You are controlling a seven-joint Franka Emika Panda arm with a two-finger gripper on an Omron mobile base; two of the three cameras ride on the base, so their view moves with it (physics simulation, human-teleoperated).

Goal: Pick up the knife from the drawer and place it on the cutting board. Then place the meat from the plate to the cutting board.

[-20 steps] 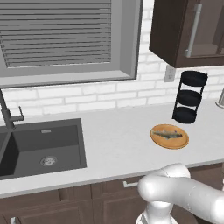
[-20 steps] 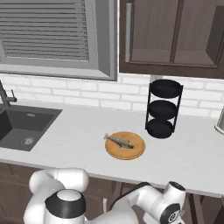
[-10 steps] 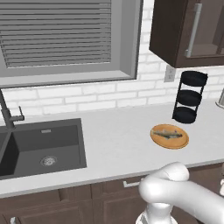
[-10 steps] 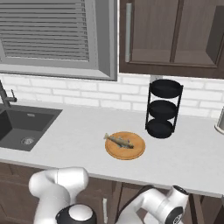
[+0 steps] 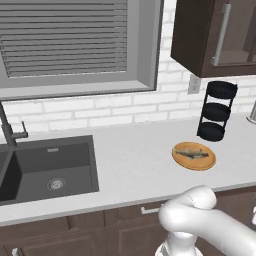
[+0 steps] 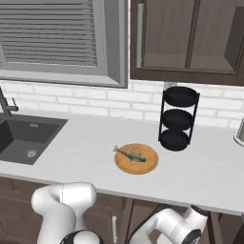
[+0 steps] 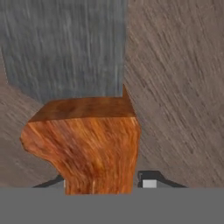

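Note:
Close up in the hand view, the knife (image 7: 87, 144) lies on the drawer's brown wooden floor (image 7: 179, 87), its orange wooden handle toward me and its grey blade running up the view. My gripper (image 7: 103, 183) straddles the handle, a dark fingertip on each side, still open around it. On the counter sits the round orange plate (image 5: 205, 161) (image 6: 143, 164) with the slender grey-green meat (image 5: 192, 153) (image 6: 129, 153) lying across it. The cutting board is out of view. My arm bends down below the counter's front edge.
A black three-tier rack (image 5: 216, 111) (image 6: 177, 118) stands just behind the plate against the brick wall. The dark sink (image 5: 47, 165) (image 6: 24, 138) with its faucet is to the left. Dark upper cabinets hang above the rack.
My arm's lower links have sunk a little further below the counter's edge. The plate, meat and rack have not moved.

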